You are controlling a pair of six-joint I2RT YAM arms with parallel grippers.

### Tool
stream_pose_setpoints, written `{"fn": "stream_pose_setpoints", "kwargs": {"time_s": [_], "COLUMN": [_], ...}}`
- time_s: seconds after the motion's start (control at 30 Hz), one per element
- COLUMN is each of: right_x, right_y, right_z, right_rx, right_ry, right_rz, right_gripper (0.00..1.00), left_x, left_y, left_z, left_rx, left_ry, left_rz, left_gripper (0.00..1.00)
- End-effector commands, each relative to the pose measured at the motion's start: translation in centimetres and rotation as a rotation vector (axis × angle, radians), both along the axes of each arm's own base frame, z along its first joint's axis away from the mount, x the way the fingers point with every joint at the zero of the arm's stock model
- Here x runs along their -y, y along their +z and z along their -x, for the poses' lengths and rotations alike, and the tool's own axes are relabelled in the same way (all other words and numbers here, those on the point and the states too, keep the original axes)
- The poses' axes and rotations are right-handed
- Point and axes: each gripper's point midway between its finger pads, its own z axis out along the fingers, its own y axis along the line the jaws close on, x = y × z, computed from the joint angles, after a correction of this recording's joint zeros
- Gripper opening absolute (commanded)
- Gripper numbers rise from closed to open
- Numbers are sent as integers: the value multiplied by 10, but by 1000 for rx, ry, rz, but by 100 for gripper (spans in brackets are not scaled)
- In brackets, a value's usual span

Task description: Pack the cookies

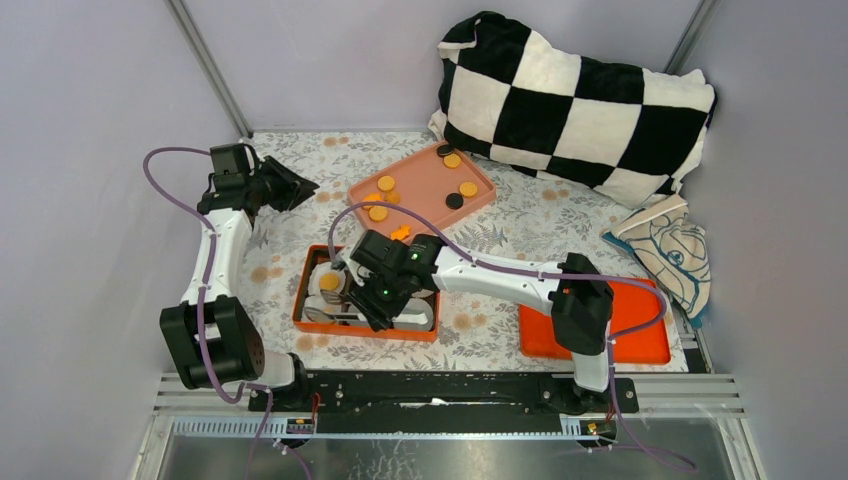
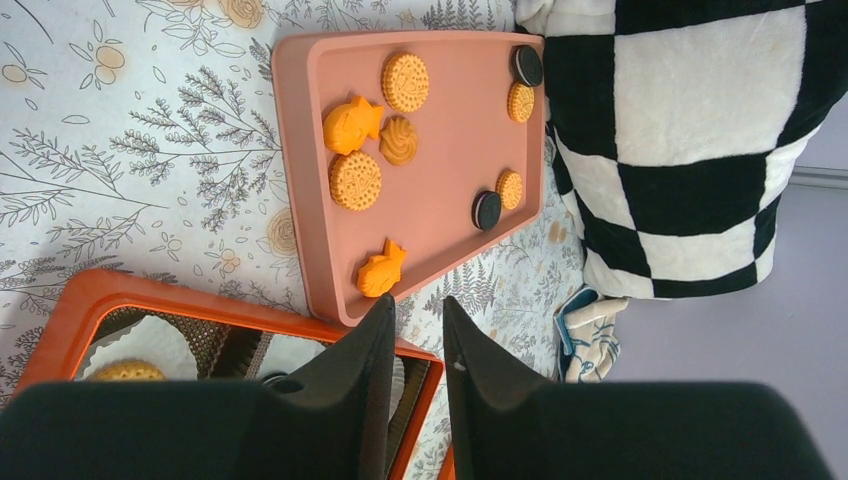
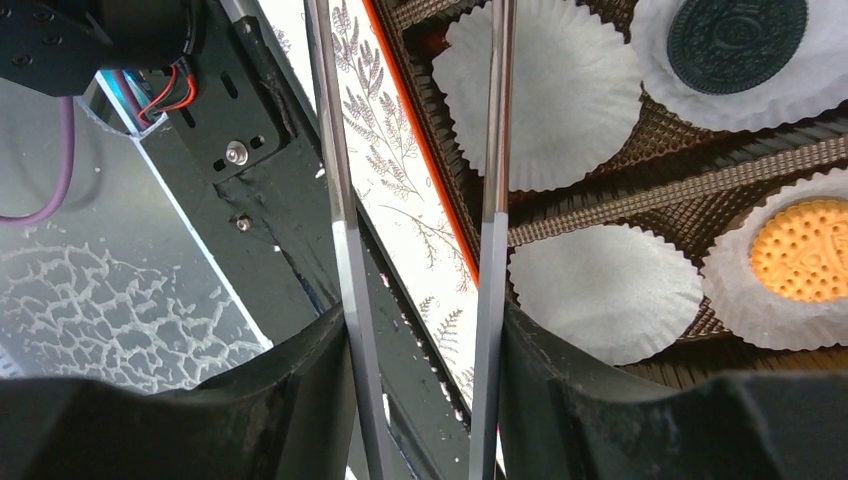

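Note:
Several cookies (image 2: pixel 355 180) lie on the pink tray (image 1: pixel 425 192): orange discs, fish shapes (image 2: pixel 381 272) and black ones (image 2: pixel 487 210). My left gripper (image 2: pixel 418 305) hovers left of the tray (image 1: pixel 298 187); its jaws stand a narrow gap apart with nothing between. My right gripper (image 3: pixel 422 330) holds metal tongs (image 3: pixel 335 180) and hangs over the orange box (image 1: pixel 300 300); it also shows in the top view (image 1: pixel 380 295). In the box, one paper liner holds a dark cookie (image 3: pixel 736 30), one an orange biscuit (image 3: pixel 805 250), and two liners (image 3: pixel 545 95) are empty. The tongs' tips show over the box's left end in the top view.
A black-and-white checkered pillow (image 1: pixel 575 105) lies behind the tray. A printed cloth bag (image 1: pixel 670 250) sits at the right. A flat orange lid (image 1: pixel 640 340) lies under the right arm. A floral cloth covers the table.

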Motion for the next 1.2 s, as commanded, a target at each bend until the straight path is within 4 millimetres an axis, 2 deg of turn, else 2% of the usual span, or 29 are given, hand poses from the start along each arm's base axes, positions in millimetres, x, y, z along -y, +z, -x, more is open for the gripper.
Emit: {"fn": "stream_pose_setpoints", "kwargs": {"time_s": [0.0,0.07,0.23,0.4,0.6,0.97,1.17], "right_x": [-15,-12,12,45,75,91,93], "right_y": [32,49,87,92,77,12,3], "right_z": [-15,-27,-73,-125,-177,-225,-258], "right_rx": [89,160,393,451,453,379,381], "right_ry": [-17,-48,-179,-327,-438,-498,-543], "right_rz": [-81,-98,-63,-20,21,128,131], "right_gripper": [53,52,51,51,50,50,50], "left_x": [2,2,-3,-2,-2,-3,-3], "left_y": [14,18,27,25,17,9,6], "left_z": [2,2,4,5,5,1,0], "left_rx": [58,68,96,89,74,57,54], "left_ry": [-30,-27,3,-5,-4,-8,-12], "left_rz": [-6,-10,-44,-35,-36,-36,-31], "left_gripper": [29,29,29,29,29,29,29]}}
